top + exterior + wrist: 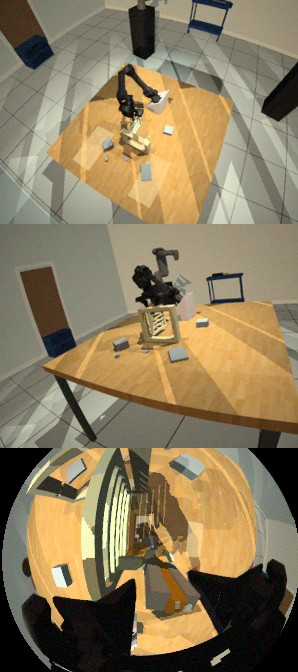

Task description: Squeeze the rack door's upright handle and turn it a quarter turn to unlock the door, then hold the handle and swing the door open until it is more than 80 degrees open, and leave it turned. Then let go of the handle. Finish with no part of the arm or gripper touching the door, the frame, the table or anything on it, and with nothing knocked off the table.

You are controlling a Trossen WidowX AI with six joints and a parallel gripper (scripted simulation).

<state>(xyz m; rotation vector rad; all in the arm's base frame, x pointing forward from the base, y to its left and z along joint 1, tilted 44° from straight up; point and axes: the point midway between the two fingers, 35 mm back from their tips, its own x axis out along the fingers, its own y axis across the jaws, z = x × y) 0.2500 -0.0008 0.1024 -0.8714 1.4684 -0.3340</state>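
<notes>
Seen from above, the desk (194, 154) (227, 386) bears two blocks, at nine (107, 144) (121, 344) and two o'clock (168, 130) (202, 322); one slab (146, 172) (178, 354) at six; two small bits (106, 159) (125, 159) (117, 355) (146, 351) around seven to eight. Beyond: one cart (214, 3) (227, 277), two pillars (142, 32) (283, 95).
</notes>
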